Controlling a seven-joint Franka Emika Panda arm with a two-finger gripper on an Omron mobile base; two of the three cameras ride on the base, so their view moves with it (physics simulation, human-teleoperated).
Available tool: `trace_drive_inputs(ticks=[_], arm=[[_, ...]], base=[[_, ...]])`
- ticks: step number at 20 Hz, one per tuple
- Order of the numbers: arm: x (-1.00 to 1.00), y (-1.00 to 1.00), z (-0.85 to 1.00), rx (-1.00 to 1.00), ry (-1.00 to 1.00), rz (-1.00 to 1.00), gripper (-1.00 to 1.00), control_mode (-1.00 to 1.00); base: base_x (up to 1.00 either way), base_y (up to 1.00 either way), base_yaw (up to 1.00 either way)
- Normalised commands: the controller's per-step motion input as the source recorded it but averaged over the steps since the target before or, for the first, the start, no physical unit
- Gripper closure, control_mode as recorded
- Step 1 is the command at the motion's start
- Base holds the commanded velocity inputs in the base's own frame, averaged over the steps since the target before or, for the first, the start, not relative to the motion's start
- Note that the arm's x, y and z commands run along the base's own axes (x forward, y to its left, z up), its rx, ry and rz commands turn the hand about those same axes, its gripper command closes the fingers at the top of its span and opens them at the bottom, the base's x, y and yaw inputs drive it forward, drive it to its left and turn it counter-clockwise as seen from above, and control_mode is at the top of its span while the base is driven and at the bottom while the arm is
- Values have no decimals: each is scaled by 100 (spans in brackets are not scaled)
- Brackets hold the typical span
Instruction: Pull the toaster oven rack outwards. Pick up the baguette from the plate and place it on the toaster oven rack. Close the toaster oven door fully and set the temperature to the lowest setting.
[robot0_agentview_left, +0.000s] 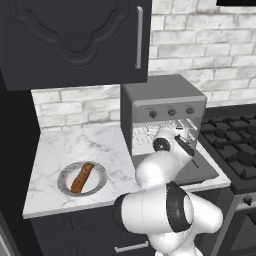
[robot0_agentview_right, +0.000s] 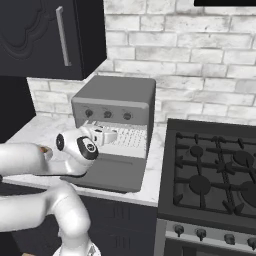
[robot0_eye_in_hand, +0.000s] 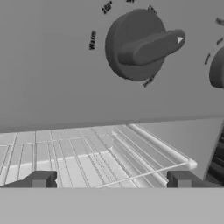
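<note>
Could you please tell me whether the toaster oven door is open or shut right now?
Open. The toaster oven door lies folded down flat on the counter, leaving the toaster oven rack exposed inside.

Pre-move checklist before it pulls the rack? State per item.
1. Grey drop-down toaster oven door folded open: ok.
2. Two-finger gripper open, empty: ok.
3. Gripper at the oven mouth, facing the silvery wire toaster oven rack: ok.
4. Fingers around the rack's front wire: not ok, not yet closed on it.
5. Slender brown baguette lying on the grey-rimmed round plate: ok.
6. Rack slides freely: cannot tell.
</note>
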Motion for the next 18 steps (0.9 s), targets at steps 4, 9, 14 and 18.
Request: trace_drive_inputs(ticks=[4, 9, 14, 18], arm=[[18, 0, -31, 0, -8, 0, -100, -100], [22, 0, -23, 0, -6, 0, -100, -100], [26, 0, -14, 0, -2, 0, -100, -100], [24, -2, -11, 0, 0, 0, -100, -100]], base=[[0, 0, 0], [0, 0, 0], [0, 0, 0], [0, 0, 0]])
